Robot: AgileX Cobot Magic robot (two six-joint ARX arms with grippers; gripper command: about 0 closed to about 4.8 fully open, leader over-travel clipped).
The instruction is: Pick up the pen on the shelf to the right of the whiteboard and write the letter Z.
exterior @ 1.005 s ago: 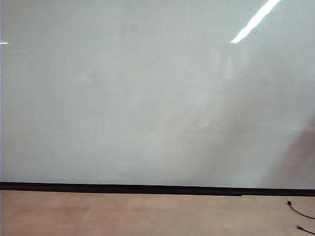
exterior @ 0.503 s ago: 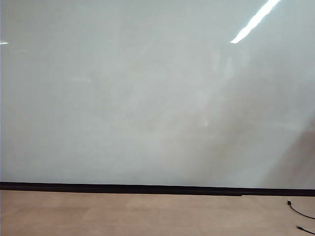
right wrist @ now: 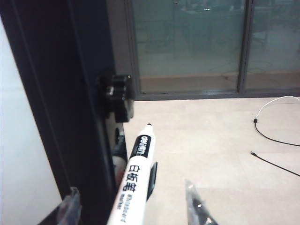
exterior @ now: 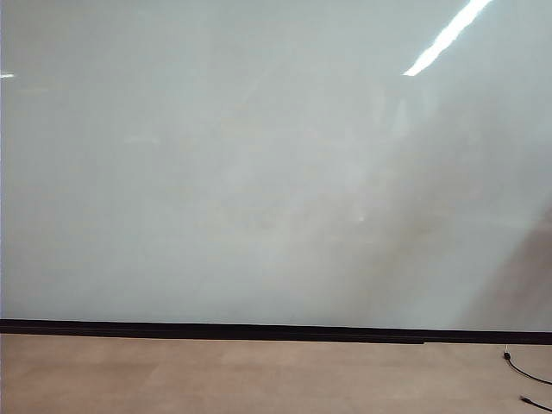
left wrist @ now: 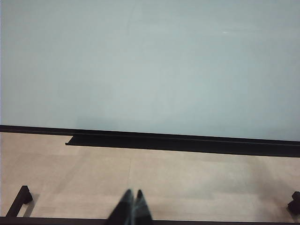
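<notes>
**Op A:** While I hold the right gripper (right wrist: 133, 206) at the black frame (right wrist: 70, 93) on the right edge of the whiteboard (right wrist: 18, 154), pls confirm where the pen (right wrist: 133, 180) is.

**Op B:** Pen lies between the two fingers, nearer the one on the board side, the other finger (right wrist: 197, 206) has a gap. Long axis runs away from the wrist, writing tip fwd, almost along the frame. Jaws are partly open; if they really pinch the pen I cannot tell.

**Op A:** And the left gripper (left wrist: 132, 208)?

**Op B:** Closed, empty, low over the tan floor (left wrist: 187, 183), facing the board, far from the pen. So the right arm is the near one. No Z on the board yet, I judge the grasp comes first.
</notes>
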